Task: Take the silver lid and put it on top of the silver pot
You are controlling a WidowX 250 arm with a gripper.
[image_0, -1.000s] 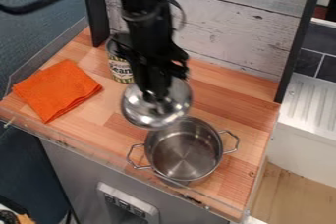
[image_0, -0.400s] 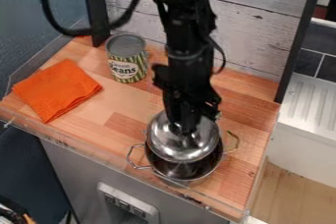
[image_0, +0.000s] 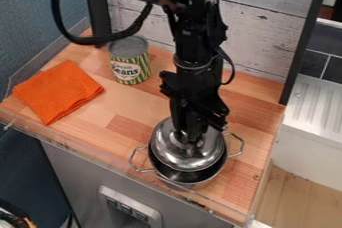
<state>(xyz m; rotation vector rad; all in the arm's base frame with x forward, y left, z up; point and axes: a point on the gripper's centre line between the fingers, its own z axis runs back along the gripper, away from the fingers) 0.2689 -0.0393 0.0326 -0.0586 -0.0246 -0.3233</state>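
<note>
Silver and shining, the domed lid (image_0: 175,158) is partly covering the pot (image_0: 191,176), and the fingers (image_0: 193,126) are gripping its knob

Striped can (image_0: 129,61) upright; orange cloth (image_0: 57,91) lying flat

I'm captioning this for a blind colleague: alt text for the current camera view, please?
A black robot gripper holds a silver lid over a two-handled silver pot, whose near side shows uncovered. Farther back on the wooden counter stands a green-striped can; an orange cloth lies at left.
</note>
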